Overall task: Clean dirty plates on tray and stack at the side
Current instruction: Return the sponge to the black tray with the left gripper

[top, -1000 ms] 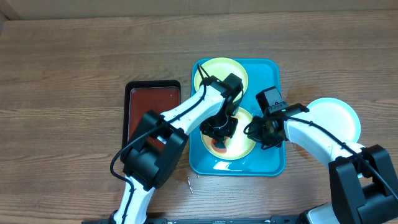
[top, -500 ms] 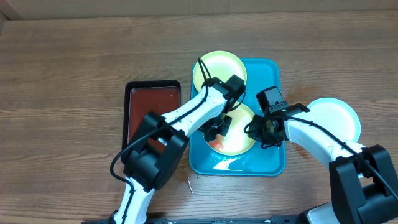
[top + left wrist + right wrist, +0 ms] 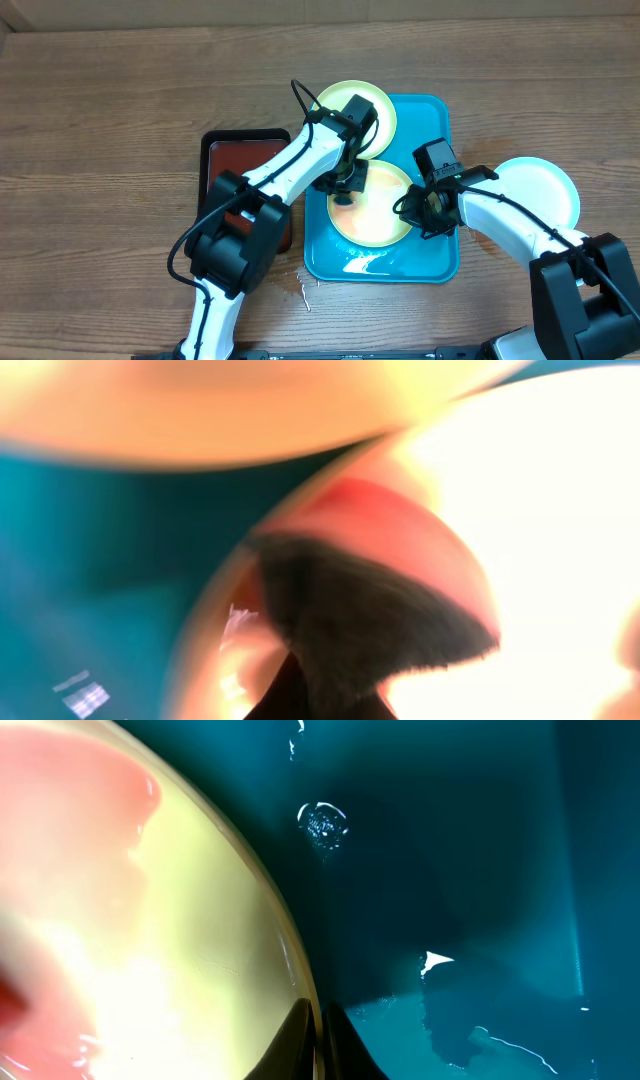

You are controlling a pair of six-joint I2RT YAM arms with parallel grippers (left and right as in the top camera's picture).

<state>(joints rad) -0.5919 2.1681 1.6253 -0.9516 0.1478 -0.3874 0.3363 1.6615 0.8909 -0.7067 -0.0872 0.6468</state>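
Left claw (image 3: 341, 191) has swept from the centre of the near plate (image 3: 378, 208) to its far-left rim.
It is clamped on a dark scrubber (image 3: 350, 630). Right claw (image 3: 424, 212) pinches the plate's right rim, inside the tray (image 3: 432, 266). A red smear remains, so wiping likely isn't done.

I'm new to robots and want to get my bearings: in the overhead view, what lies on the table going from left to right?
black tray with a reddish inside → teal-blue tray → light-blue-rimmed plate
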